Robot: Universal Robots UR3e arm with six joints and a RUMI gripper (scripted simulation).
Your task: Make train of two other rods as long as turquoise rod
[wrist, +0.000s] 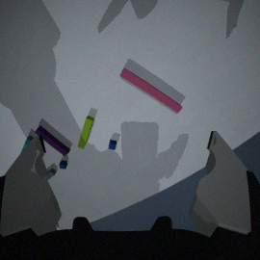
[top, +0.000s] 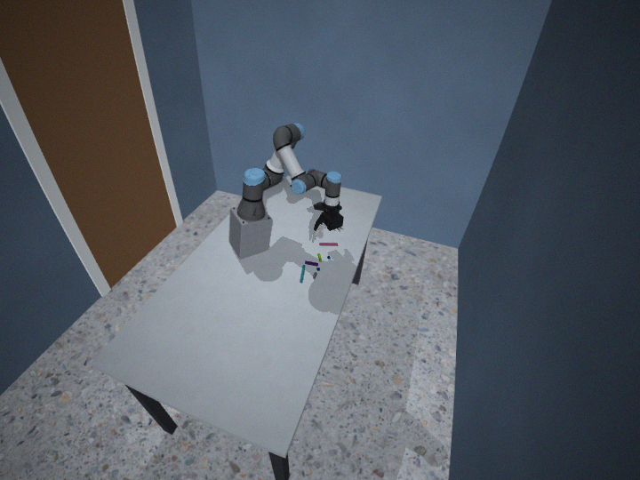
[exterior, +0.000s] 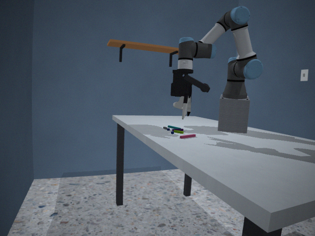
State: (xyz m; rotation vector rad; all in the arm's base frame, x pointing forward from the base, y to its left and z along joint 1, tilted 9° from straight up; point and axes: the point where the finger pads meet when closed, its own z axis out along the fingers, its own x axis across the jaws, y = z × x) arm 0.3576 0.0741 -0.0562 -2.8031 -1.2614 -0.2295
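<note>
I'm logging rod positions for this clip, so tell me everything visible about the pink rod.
The pink rod is a straight, slim bar with flat sides and one even pink colour; its material cannot be told for sure. It lies flat on the table, apart from the other rods, with the lime rod and a blue one nearest. Only the table touches it; the open end effector is above the table, clear of it.

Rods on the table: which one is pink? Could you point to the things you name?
The pink rod (top: 328, 244) (exterior: 187, 136) (wrist: 151, 91) is the long one lying apart from the cluster of shorter rods and the turquoise rod (top: 302, 274) (exterior: 174, 127).
</note>
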